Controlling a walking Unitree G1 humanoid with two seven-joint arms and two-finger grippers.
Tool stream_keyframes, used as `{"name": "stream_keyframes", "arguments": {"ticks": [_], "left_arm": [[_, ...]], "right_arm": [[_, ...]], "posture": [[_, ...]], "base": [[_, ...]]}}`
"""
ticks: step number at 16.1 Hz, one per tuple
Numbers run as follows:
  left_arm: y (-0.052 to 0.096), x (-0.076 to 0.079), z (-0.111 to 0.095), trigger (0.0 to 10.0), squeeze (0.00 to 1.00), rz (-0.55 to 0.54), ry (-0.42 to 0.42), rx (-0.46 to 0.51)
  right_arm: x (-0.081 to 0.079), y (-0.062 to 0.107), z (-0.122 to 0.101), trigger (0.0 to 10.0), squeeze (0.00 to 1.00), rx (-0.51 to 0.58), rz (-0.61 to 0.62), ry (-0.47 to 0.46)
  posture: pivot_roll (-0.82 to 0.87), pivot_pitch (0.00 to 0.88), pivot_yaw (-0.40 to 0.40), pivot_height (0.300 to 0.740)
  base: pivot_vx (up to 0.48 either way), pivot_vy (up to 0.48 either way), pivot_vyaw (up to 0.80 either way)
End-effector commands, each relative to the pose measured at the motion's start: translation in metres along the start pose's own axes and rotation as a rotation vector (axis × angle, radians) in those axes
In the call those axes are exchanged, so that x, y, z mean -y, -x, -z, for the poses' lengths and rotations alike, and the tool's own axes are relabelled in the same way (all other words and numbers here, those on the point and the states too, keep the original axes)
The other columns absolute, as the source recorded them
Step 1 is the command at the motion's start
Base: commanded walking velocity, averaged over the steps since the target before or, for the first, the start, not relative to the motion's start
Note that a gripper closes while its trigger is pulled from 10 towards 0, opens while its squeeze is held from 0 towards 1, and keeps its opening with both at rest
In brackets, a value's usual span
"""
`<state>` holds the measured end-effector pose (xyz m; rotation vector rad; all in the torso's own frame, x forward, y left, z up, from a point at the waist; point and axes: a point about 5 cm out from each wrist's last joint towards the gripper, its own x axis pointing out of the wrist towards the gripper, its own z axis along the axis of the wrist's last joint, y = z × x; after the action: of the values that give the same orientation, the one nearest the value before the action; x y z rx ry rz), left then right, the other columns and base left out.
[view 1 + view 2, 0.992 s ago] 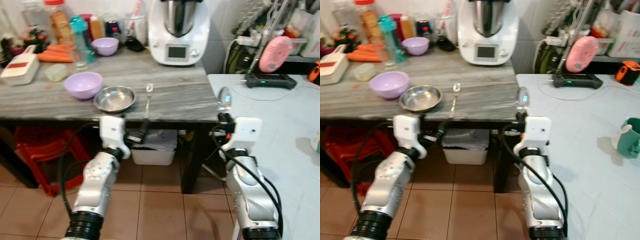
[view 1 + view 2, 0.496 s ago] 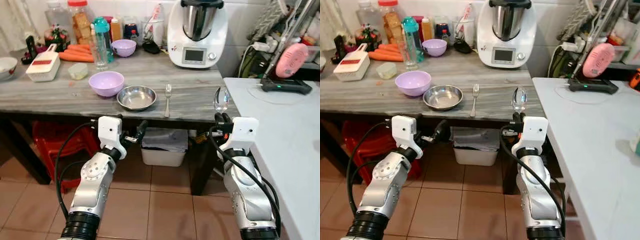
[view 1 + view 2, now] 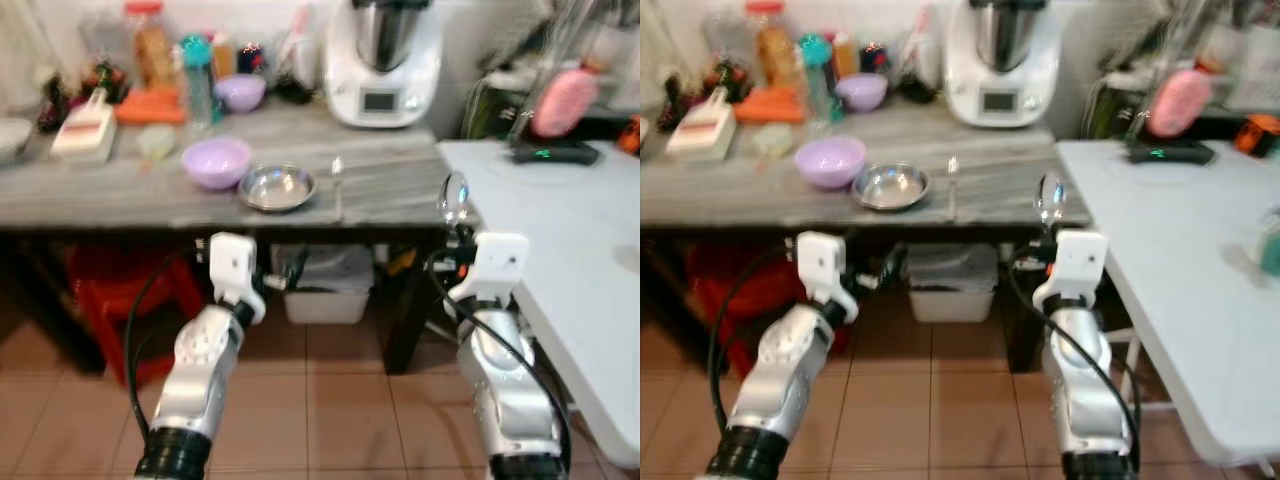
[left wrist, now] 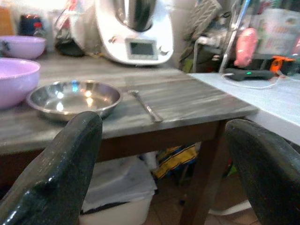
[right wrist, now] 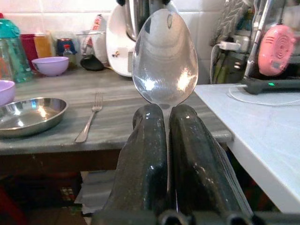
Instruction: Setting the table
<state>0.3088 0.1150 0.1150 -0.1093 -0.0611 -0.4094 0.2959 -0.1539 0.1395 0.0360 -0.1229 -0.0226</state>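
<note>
My right gripper (image 5: pixel 165 112) is shut on the handle of a metal spoon (image 5: pixel 164 58), which stands upright with its bowl at the top. It hangs just in front of the grey table's (image 3: pixel 100 205) right corner. On that table lie a steel bowl (image 3: pixel 277 186) and, to its right, a fork (image 3: pixel 337 180). A purple bowl (image 3: pixel 216 160) sits left of the steel one. My left gripper (image 3: pixel 290 272) is open and holds nothing, in front of and higher than the table's front edge. One of its black fingers (image 4: pixel 70 154) frames the steel bowl (image 4: pixel 72 98) and fork (image 4: pixel 145 105).
A white kitchen machine (image 3: pixel 382 55), bottles, carrots and a second purple bowl (image 3: pixel 240 92) crowd the back of the grey table. A white table (image 3: pixel 560 220) stands to the right. Beneath the grey table are a white bin (image 3: pixel 325 290) and red stools (image 3: pixel 110 290) on a tiled floor.
The whole view has shifted and blurred, so the camera has moved. The spoon stays upright in my right gripper, and the left gripper stays open.
</note>
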Motion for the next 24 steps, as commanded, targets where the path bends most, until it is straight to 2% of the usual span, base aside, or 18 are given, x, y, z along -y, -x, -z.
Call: {"name": "stream_keyframes", "arguments": {"ticks": [1, 3, 9, 11, 13, 24], "left_arm": [[0.0001, -0.0072, -0.0043, 10.0, 0.0, -0.019, -0.023, 0.005], [-0.0002, -0.0071, -0.0045, 10.0, 0.0, -0.02, -0.023, 0.006], [0.0021, -0.01, -0.007, 10.0, 0.0, -0.039, -0.052, 0.025], [0.0019, -0.0099, -0.0085, 10.0, 0.0, -0.031, -0.053, 0.036], [0.0016, -0.0094, -0.0087, 10.0, 0.0, -0.025, -0.05, 0.038], [-0.0005, -0.0039, -0.0077, 10.0, 0.0, -0.008, -0.038, 0.04]], "right_arm": [[-0.0044, -0.0022, -0.0046, 10.0, 0.0, 0.019, -0.009, -0.001], [-0.004, -0.0022, -0.0044, 10.0, 0.0, 0.019, -0.008, 0.0], [-0.0014, 0.0002, -0.0043, 10.0, 0.0, 0.019, -0.002, -0.001], [-0.0013, 0.0004, -0.0045, 10.0, 0.0, 0.019, 0.0, -0.001], [-0.0012, 0.0004, -0.005, 10.0, 0.0, 0.022, 0.0, 0.0], [-0.0019, 0.0004, -0.0061, 10.0, 0.0, 0.026, -0.013, 0.014]], "posture": [[-0.05, 0.0, -0.004, 0.74], [-0.05, 0.0, -0.004, 0.74], [-0.05, 0.0, -0.002, 0.74], [-0.05, 0.0, -0.002, 0.74], [-0.05, 0.0, -0.002, 0.74], [-0.05, 0.0, 0.001, 0.74]], "base": [[0.0, 0.368, 0.0], [0.0, 0.354, 0.0], [0.0, 0.0, 0.0], [0.0, 0.0, -0.53], [0.317, 0.0, -0.51], [0.352, 0.0, 0.0]]}}
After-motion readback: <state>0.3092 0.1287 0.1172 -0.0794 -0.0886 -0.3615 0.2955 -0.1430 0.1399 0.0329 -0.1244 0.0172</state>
